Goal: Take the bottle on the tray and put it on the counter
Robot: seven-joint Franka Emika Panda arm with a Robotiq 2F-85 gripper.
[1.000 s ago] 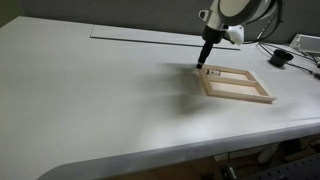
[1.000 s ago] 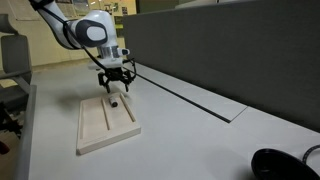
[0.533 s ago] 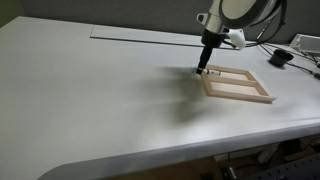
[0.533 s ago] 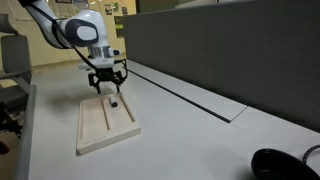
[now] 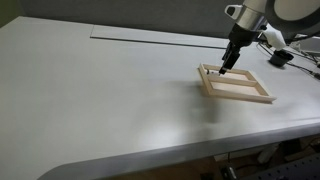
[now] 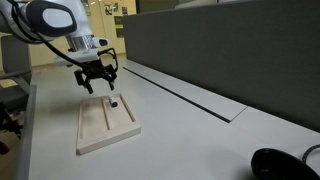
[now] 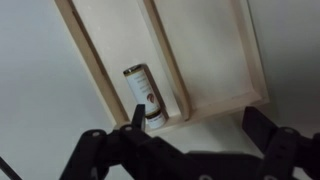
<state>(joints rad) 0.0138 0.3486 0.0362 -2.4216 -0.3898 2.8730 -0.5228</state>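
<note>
The bottle point(image 7: 143, 95) is small and white with a dark cap. It lies in the tray point(image 7: 215, 60) in the narrow strip between the outer rim and a wooden divider. It also shows in an exterior view point(image 6: 113, 101), at the far end of the tray point(image 6: 105, 128). My gripper point(image 7: 200, 130) is open and empty. It hovers above the tray's end, with the bottle beside its left finger, not between the fingers. Both exterior views show the gripper point(image 5: 229, 66) point(image 6: 97, 86) over the tray point(image 5: 237, 87) on the off-white counter point(image 5: 100, 100).
A long thin dark slot point(image 5: 150, 36) runs along the counter's far side. A dark partition wall point(image 6: 220, 45) stands behind it. A black round object point(image 6: 282, 165) sits at one corner. Cables and equipment point(image 5: 283, 56) lie beyond the tray.
My gripper has moved sideways from just beyond the bottle to above the tray's end, still open. The bottle and tray have not moved.
</note>
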